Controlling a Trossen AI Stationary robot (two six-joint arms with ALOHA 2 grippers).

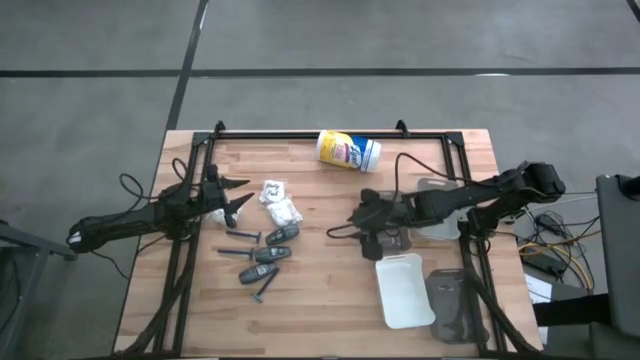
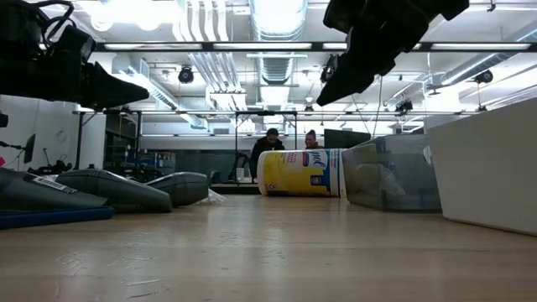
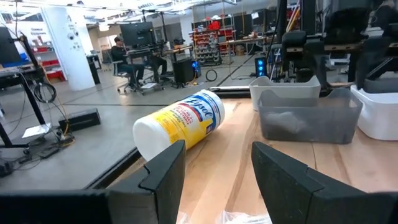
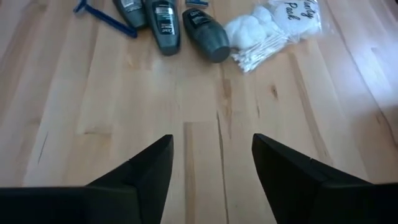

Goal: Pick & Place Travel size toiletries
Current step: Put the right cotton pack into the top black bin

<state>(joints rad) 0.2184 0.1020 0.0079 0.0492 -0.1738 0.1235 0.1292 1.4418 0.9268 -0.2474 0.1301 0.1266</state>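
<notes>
The travel size toiletries lie loose on the wooden table left of centre. They are two white packets (image 1: 272, 190) (image 1: 284, 211), three dark grey tubes (image 1: 281, 235) (image 1: 271, 254) (image 1: 252, 274) and slim blue razors (image 1: 243, 235) (image 1: 265, 288). My right gripper (image 1: 365, 215) hangs open above bare wood to their right, tilted down toward them. In its wrist view the tubes (image 4: 164, 22) and a cotton-swab packet (image 4: 261, 31) lie ahead of the open fingers (image 4: 211, 142). My left gripper (image 1: 235, 195) waits open and level beside the packets, with nothing between its fingers (image 3: 217, 149).
A yellow-and-white canister (image 1: 348, 150) lies on its side at the far edge. A clear tray (image 1: 437, 205) sits under my right arm. A white tray (image 1: 405, 290) and another clear tray (image 1: 455, 305) lie near right. People sit in the room beyond (image 2: 270, 147).
</notes>
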